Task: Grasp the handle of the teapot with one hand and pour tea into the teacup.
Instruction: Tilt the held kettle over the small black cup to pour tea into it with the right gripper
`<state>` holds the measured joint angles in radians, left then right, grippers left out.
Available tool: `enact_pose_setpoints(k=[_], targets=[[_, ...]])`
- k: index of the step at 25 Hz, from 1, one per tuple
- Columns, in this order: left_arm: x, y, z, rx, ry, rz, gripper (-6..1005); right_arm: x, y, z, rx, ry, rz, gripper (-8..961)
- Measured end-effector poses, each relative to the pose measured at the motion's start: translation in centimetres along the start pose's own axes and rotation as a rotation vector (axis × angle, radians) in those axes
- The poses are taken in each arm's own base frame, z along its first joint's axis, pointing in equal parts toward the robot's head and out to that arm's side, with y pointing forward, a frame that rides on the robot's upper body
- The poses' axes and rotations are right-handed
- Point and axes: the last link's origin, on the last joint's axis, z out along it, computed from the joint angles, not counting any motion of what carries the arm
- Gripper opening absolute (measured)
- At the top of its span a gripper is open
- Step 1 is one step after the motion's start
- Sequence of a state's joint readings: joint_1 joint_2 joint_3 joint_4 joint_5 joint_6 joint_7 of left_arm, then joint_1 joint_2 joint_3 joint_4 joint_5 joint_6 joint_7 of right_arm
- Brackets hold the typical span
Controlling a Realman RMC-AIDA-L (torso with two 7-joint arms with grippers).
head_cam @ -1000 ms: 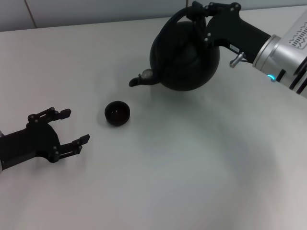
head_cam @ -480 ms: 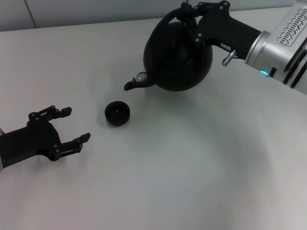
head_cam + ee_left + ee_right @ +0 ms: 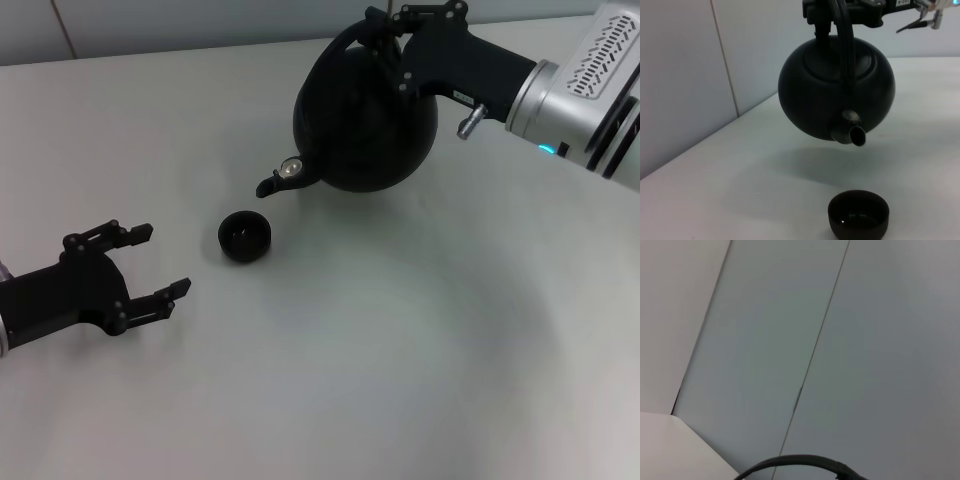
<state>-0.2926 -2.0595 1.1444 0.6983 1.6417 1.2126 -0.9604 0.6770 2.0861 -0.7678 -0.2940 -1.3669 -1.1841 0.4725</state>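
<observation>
Nearest the robot, low on its left side, the left gripper [image 3: 150,262] rests just above the white table [image 3: 400,380] with its two fingers spread apart and nothing between them. It points toward the teacup [image 3: 245,236], which sits on the table a little beyond it and toward the middle, near but clear of the fingertips. The cup stands upright, a small dark bowl with its mouth open upward; in the left wrist view the teacup [image 3: 859,214] shows a dark interior with one small glint.

Farther back and to the right, the teapot [image 3: 365,115] hangs in the air, off the table, with its shadow on the surface below. It is tipped forward so that its spout [image 3: 278,181] points down and toward the left, ending just beyond and slightly right of the cup, above it and not touching it. In the left wrist view the spout [image 3: 852,133] opens above the cup's far side.

At the top of the pot, the right gripper [image 3: 395,28] is clamped on the handle [image 3: 350,38], with the arm reaching in from the far right. The right wrist view shows only an arc of the handle [image 3: 800,460] against the wall [image 3: 840,340].
</observation>
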Motion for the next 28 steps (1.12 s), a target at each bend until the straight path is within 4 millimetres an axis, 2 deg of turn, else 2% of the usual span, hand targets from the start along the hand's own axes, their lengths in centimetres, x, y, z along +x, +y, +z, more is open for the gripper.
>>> enact_pose_setpoints(k=[28], targets=[[0.01,0.15,0.18,-0.013,-0.007,-0.002,798,-0.18,0.24,0.96,-0.047,0.034,-0.060,112]])
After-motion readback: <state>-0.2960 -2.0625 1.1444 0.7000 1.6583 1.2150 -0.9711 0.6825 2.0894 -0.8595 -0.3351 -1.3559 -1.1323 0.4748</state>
